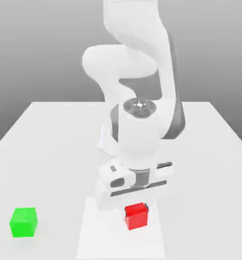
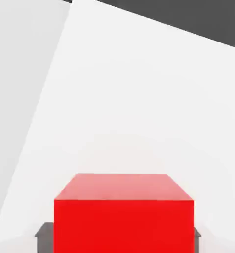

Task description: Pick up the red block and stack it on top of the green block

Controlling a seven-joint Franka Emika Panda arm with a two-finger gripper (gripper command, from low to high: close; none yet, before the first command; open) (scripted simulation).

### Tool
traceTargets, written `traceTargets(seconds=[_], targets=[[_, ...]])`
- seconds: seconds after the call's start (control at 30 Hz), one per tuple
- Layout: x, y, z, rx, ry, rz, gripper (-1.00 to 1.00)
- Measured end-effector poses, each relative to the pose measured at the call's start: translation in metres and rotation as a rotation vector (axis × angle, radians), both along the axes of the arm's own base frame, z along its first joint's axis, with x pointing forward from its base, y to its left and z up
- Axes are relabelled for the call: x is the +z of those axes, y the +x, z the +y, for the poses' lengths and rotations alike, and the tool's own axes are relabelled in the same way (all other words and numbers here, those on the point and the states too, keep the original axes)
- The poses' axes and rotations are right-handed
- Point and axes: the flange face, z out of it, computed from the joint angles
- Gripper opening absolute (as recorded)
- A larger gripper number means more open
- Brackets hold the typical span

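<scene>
The red block (image 1: 136, 216) sits on the white table (image 1: 52, 152) near its front edge, a little to the exterior view's right of centre. My gripper (image 1: 135, 205) comes straight down onto it from above and is shut on it. In the hand view the red block (image 2: 123, 212) is close up, with a dark grey fingertip (image 2: 44, 232) pressed against each of its two sides. The green block (image 1: 24, 222) stands alone near the front corner on the exterior view's left, well apart from the red one.
The arm's white base (image 1: 109, 142) rises from the middle of the table behind the gripper. A paler rectangular patch (image 1: 100, 238) on the tabletop lies under the red block. Open tabletop separates the two blocks.
</scene>
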Motion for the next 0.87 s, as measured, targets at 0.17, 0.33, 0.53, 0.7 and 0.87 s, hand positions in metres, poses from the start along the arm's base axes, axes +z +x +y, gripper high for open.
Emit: traceTargets(seconds=[0.17, 0.33, 0.53, 0.7, 0.87], targets=[[0.043, 0.001, 0.000, 0.000, 0.000, 0.000, -1.00], [0.070, 0.021, -0.082, -0.349, 0.003, 0.000, -1.00], [0.090, 0.024, -0.226, -0.943, 0.003, 0.000, -1.00], [0.067, 0.016, -0.282, -1.175, 0.002, -0.001, -1.00], [0.042, 0.015, -0.283, -1.181, 0.000, -0.001, 1.00]])
